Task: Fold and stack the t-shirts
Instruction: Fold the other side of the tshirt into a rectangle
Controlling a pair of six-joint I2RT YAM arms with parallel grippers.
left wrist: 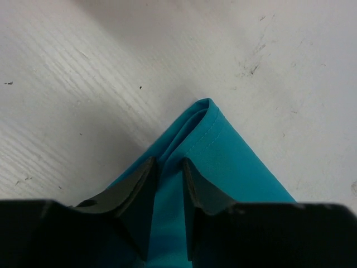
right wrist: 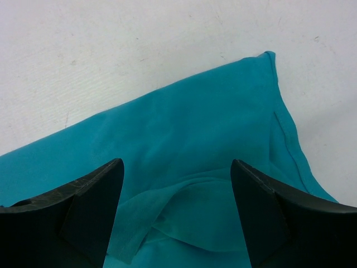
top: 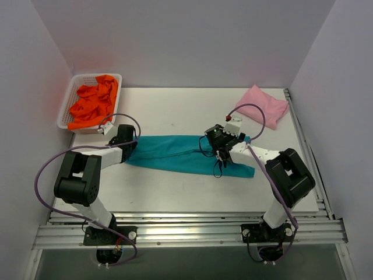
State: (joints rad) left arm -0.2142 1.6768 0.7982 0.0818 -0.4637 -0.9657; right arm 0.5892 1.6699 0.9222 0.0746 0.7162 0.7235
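We see the teal shirt point(top: 175, 151) folded long across mid-table, nine to three. Our left gripper point(left wrist: 169, 167) pinches its nine-o'clock corner, jaws narrow; our right gripper point(right wrist: 177, 164) hovers wide over the three-o'clock end. The pink shirt point(top: 263, 105) lies at one o'clock.

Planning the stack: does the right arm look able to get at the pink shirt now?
Probably yes: the pink shirt lies uncovered on that arm's side, and the right gripper hangs open and empty over the teal shirt nearby.
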